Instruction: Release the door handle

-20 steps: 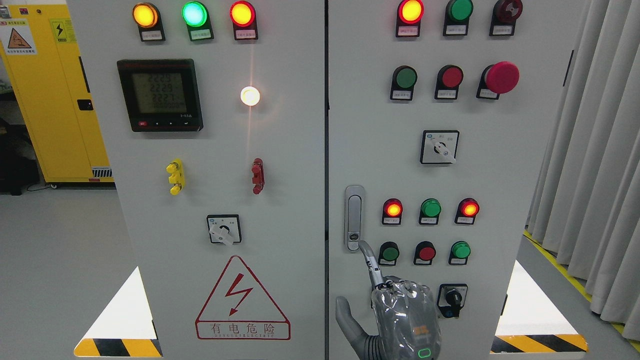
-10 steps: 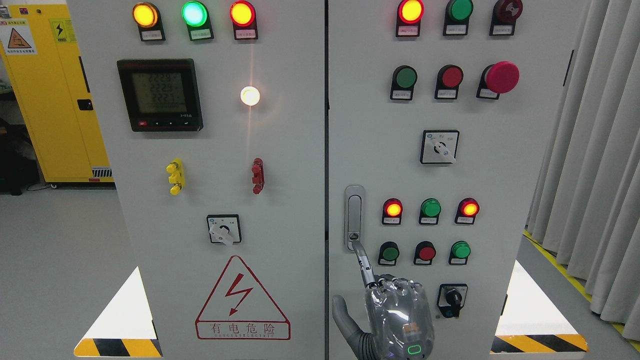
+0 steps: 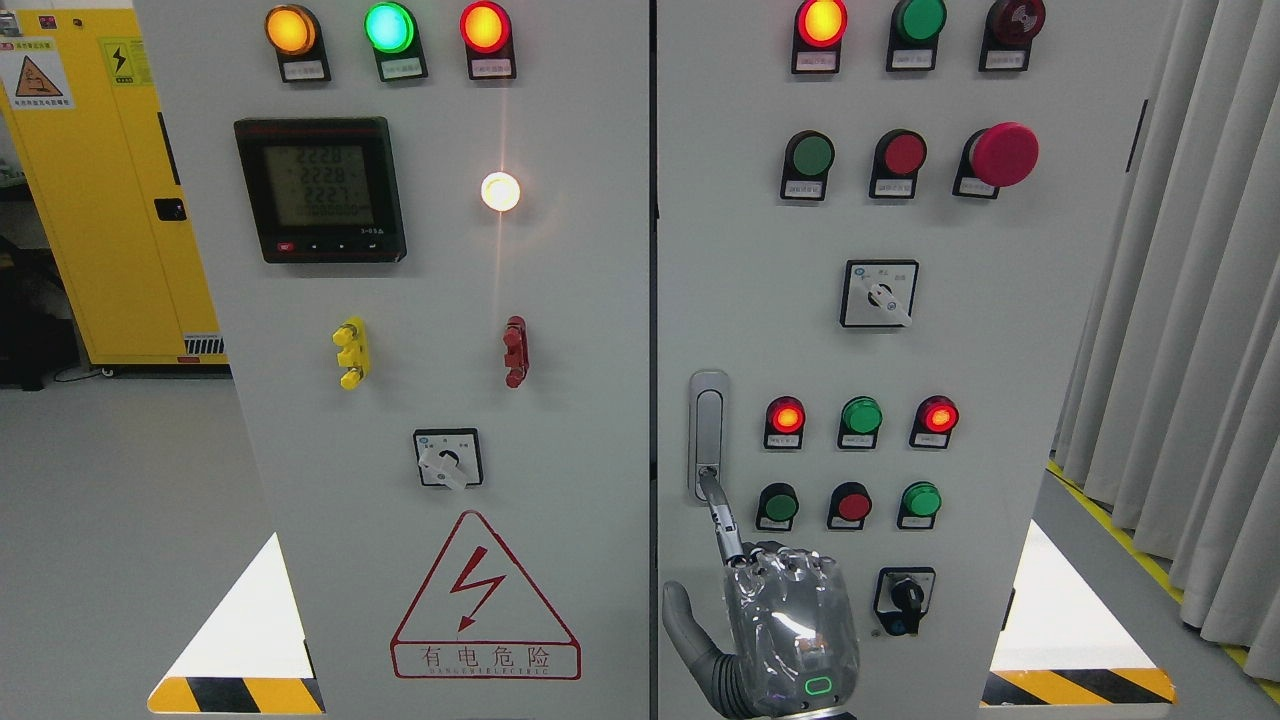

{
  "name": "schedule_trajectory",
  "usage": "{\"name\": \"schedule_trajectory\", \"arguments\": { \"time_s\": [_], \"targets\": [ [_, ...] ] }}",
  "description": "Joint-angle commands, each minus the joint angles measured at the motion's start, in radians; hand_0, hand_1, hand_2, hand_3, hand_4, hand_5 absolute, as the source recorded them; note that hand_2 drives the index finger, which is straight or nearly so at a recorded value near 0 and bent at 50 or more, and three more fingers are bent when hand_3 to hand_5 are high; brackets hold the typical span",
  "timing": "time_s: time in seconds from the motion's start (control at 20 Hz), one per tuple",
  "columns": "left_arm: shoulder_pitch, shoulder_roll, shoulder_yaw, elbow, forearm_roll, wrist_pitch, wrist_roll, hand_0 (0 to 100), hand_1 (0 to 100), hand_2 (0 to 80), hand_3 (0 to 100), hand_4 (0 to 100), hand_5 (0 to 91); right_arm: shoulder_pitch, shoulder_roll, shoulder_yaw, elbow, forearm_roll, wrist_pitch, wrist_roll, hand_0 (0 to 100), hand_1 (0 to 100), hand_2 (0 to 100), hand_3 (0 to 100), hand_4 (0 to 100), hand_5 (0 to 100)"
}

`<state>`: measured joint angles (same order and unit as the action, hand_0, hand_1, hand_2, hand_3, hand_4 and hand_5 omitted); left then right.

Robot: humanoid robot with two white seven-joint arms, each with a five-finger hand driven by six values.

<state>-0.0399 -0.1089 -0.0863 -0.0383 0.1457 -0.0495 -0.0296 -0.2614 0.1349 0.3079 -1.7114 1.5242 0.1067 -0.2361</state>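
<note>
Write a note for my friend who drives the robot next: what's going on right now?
Left hand: not in view.
Right hand: holds nothing, most fingers curled, index finger stretched up with its tip on the lower end of the door handle.
The handle sits upright at the left edge of the right cabinet door.
Done: handle not yet released.
Left: lift the finger off and draw the hand back.

One robot hand (image 3: 785, 625) rises from the bottom edge, back toward the camera, index finger (image 3: 720, 515) extended upward, other fingers curled, thumb (image 3: 685, 625) splayed left.
</note>
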Motion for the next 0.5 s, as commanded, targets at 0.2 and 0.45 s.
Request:
{"name": "schedule_trajectory", "arguments": {
  "time_s": [0.2, 0.45],
  "targets": [
    [0.0, 0.0, -0.001, 0.0, 0.0, -0.001, 0.0, 12, 56, 0.0, 0, 0, 0.0, -0.029, 0.0, -0.001, 0.049, 0.001, 0.011, 0.001, 54, 36, 2, 100, 100, 100],
    [0.0, 0.0, 0.0, 0.0, 0.0, -0.001, 0.0, 12, 56, 0.0, 0, 0, 0.0, -0.029, 0.0, -0.007, 0.052, 0.001, 0.016, 0.003, 54, 36, 2, 100, 100, 100]
  ]
}}
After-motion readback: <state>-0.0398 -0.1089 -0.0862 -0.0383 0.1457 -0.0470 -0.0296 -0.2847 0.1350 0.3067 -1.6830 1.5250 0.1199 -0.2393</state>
